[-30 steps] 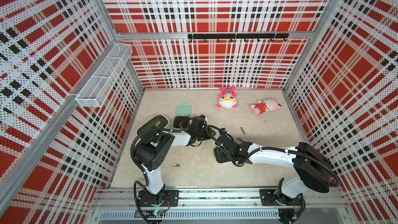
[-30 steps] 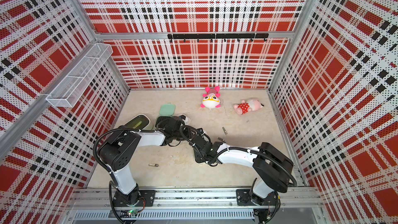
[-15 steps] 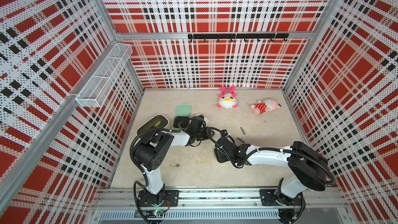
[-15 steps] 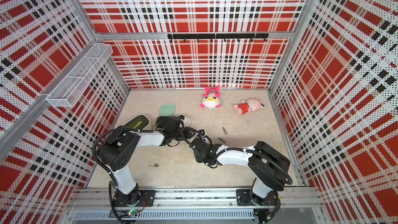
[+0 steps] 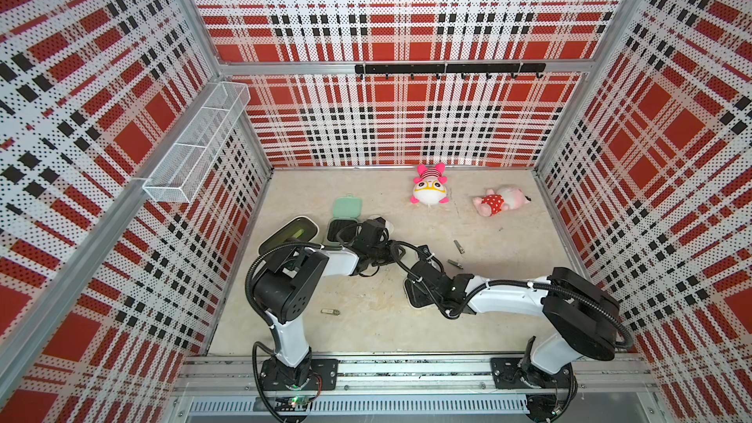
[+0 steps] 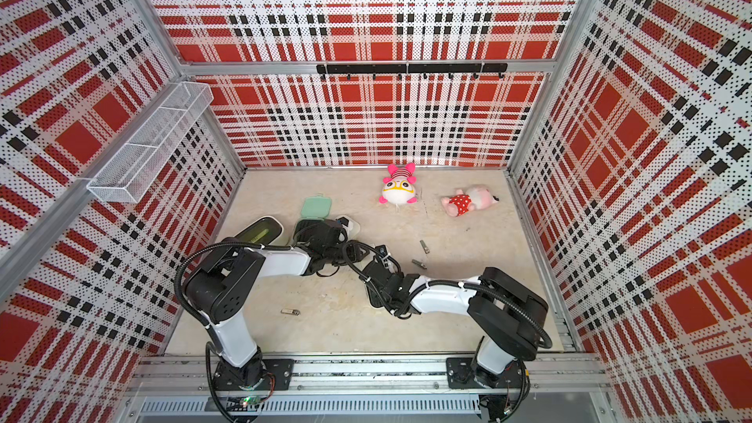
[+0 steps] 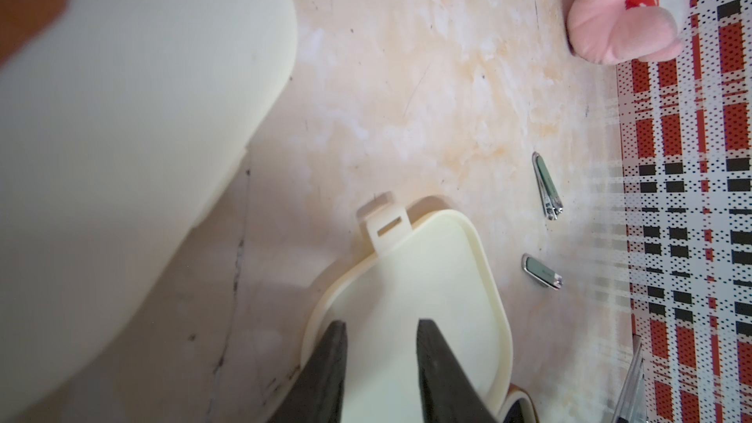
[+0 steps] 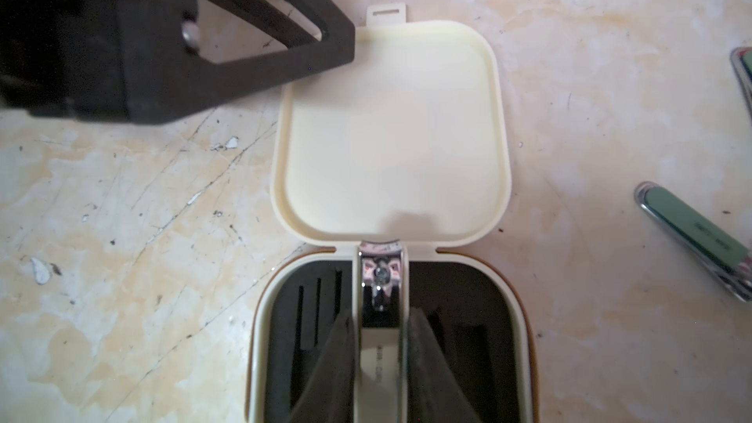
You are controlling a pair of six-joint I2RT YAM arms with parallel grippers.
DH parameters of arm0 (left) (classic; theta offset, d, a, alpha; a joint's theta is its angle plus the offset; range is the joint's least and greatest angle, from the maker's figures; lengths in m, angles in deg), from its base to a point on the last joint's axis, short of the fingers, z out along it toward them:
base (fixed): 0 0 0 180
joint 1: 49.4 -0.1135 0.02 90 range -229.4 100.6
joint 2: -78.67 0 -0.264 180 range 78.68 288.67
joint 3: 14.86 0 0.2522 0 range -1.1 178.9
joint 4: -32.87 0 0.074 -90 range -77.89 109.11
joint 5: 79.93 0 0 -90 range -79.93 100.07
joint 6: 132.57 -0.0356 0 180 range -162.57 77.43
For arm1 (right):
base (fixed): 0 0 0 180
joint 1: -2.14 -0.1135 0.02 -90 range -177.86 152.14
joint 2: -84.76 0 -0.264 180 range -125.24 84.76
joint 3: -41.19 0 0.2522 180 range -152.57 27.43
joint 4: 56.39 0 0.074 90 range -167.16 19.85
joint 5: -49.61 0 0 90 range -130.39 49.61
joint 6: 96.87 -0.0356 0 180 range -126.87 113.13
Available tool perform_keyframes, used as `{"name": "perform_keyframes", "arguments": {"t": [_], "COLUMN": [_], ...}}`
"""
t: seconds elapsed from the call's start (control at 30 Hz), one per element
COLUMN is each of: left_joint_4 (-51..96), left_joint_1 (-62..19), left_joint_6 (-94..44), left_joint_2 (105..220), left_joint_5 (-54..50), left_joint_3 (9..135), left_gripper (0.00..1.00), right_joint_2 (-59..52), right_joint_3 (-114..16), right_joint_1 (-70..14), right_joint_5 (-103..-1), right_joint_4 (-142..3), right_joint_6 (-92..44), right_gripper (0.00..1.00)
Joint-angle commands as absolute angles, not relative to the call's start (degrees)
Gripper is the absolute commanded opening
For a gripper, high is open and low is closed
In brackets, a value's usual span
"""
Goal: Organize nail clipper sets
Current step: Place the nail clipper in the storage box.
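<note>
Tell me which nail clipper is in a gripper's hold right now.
The silver clipper clamped in the right gripper over the open cream case; the two green-faced clippers lie loose on the table.

On my beige tabletop I see an open mint case, an open cream case, a cream bin, two loose green-faced clippers and two plush toys.

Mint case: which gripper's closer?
Left. The left gripper is over the cream case's lid, a short way from the mint case; the right gripper is farther, over that case's base, clamped on a clipper.
</note>
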State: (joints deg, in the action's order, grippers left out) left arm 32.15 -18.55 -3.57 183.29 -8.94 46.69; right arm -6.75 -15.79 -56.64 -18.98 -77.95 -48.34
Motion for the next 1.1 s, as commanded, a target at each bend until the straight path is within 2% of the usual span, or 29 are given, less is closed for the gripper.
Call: {"name": "perform_keyframes", "arguments": {"t": [0.0,1.07], "left_joint_4": [30.0,28.7], "left_joint_1": [-19.1,-20.0], "left_joint_6": [-3.6,-4.0], "left_joint_2": [183.0,183.8], "left_joint_5": [-8.3,-7.5], "left_joint_3": [45.7,44.3], "left_gripper": [0.35,0.33], "right_joint_2": [-5.9,-3.9], "right_joint_3": [-14.2,-8.6], "right_joint_1": [-57.1,-58.8], "right_joint_5": [-19.8,-26.0], "right_joint_4": [-76.0,-80.3], "right_joint_6": [-48.0,-53.8], "right_gripper": [0.14,0.15]}}
